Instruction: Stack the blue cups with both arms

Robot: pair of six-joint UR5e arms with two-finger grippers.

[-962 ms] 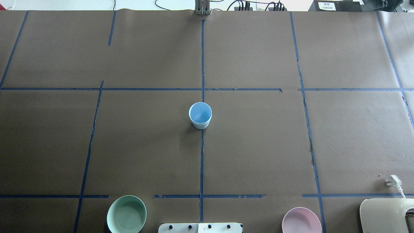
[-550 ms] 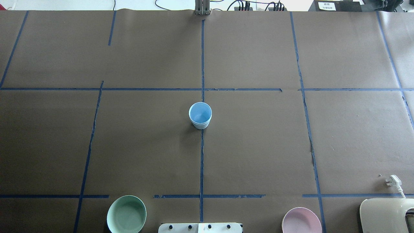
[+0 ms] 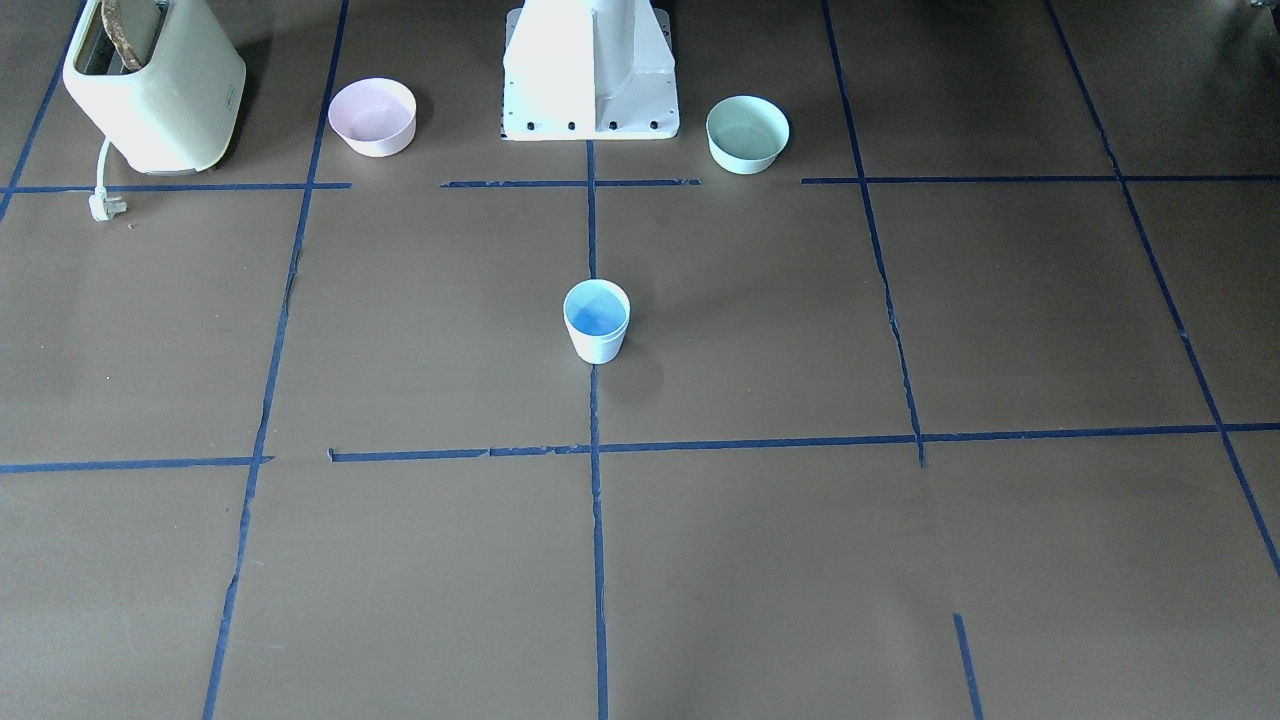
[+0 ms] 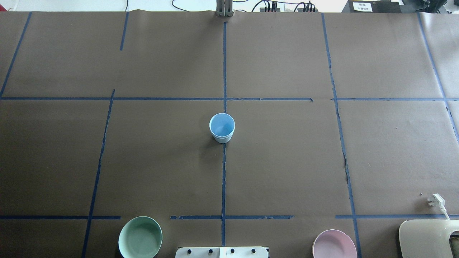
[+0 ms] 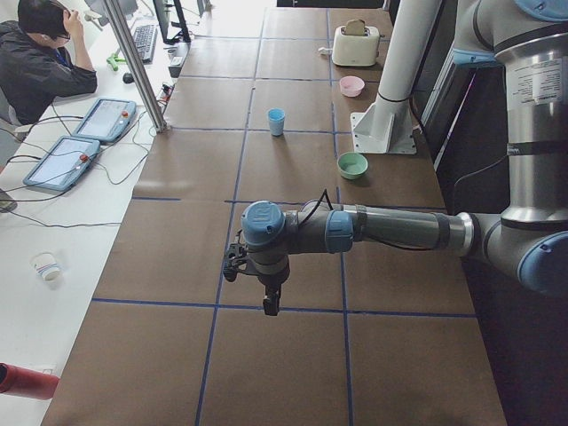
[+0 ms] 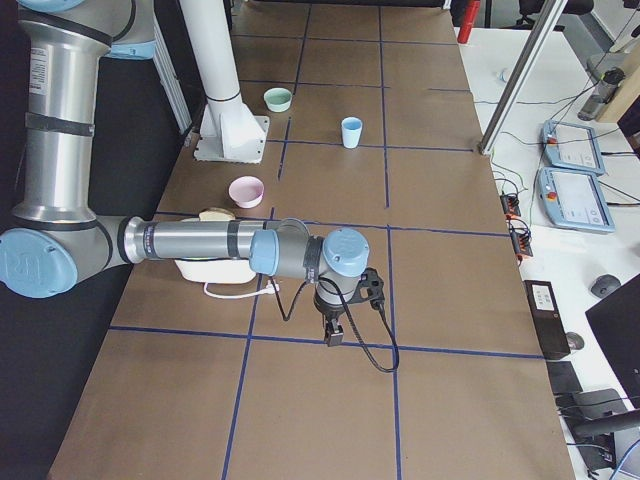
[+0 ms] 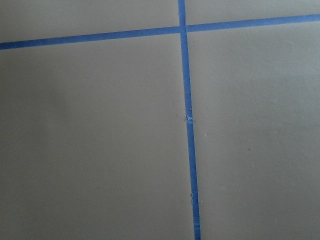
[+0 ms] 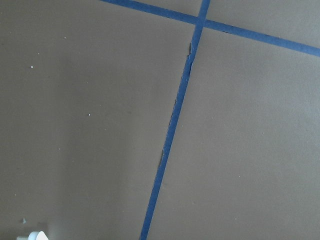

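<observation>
Front view: the blue cups [image 3: 596, 322] stand nested and upright on the centre tape line [image 3: 597, 520] of the brown paper [image 3: 420, 330].
Overhead: a white label [image 4: 361, 6] at the far edge is too small to read.
Side views: the left gripper [image 5: 269, 307] and right gripper [image 6: 333, 338] hang over the paper at opposite ends of the table, well apart from the cups. I cannot tell how their fingers are set.
Wrist views: only paper and tape, plus a white plug at the right one's edge.

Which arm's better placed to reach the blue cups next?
Near tie, marginally left. The blue cups look nested on the centre tape line, a shade toward the robot's left. Left claw and right claw both hang far out to the sides.
</observation>
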